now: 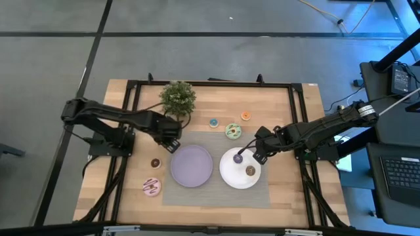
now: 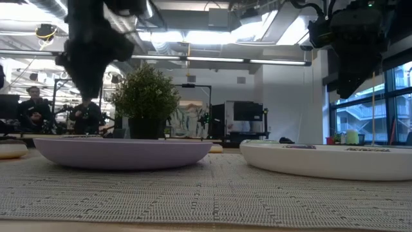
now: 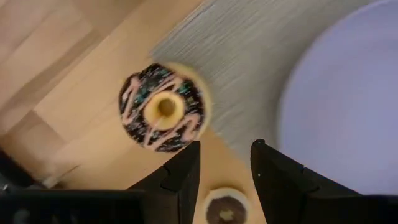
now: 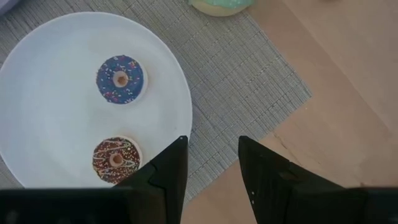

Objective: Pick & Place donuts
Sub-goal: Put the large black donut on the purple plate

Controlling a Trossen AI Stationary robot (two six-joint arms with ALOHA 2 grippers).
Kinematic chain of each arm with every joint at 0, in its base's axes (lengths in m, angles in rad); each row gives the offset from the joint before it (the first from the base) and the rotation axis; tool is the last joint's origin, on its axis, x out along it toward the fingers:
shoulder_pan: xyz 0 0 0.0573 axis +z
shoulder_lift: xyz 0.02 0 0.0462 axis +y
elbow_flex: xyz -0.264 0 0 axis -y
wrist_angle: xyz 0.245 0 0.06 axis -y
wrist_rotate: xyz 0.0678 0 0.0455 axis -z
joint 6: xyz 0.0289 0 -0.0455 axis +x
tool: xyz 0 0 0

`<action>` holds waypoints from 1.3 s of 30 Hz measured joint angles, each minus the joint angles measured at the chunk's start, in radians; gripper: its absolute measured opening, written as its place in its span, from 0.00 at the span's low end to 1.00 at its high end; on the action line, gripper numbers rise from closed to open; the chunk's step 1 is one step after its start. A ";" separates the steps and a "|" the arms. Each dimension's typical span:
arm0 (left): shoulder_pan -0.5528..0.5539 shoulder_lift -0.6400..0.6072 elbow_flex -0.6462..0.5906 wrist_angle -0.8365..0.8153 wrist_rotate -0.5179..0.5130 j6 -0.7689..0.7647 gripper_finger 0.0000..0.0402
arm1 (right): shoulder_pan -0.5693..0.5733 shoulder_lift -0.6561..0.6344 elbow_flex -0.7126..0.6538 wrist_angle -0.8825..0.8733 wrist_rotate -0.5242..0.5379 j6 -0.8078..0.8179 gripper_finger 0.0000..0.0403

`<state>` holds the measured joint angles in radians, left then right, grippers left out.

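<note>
Donuts, sorted by location: purple donut (image 1: 237, 158) and brown donut (image 1: 250, 170) already lie on the white plate (image 1: 230, 174), evidently the drop-off. Right end effector (image 1: 260, 155) hovers just beside that plate, released, empty. Left end effector (image 1: 174, 143), likewise released, hangs near the bare lilac plate (image 1: 191, 166), probably approaching the chocolate donut (image 1: 155, 162) and pink donut (image 1: 151, 188) on the surface (image 1: 289, 190).

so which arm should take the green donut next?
Right, probably. The green donut lies just off the white plate, near the right gripper, which hangs open and empty. The left gripper is beside the lilac plate.
</note>
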<state>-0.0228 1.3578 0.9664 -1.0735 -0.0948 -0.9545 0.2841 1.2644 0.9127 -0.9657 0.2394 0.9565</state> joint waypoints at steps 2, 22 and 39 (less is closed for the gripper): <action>0.017 0.038 -0.005 0.001 0.010 -0.006 0.33 | 0.000 0.000 0.000 0.001 -0.009 0.000 0.36; 0.156 0.240 -0.010 0.080 0.053 0.043 0.32 | 0.000 0.000 0.000 0.004 -0.023 0.006 0.36; 0.156 0.319 -0.010 0.087 0.073 0.068 0.28 | 0.000 0.000 0.000 0.004 -0.023 0.003 0.36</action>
<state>0.1329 1.6772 0.9565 -0.9867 -0.0217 -0.8868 0.2844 1.2644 0.9127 -0.9619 0.2161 0.9600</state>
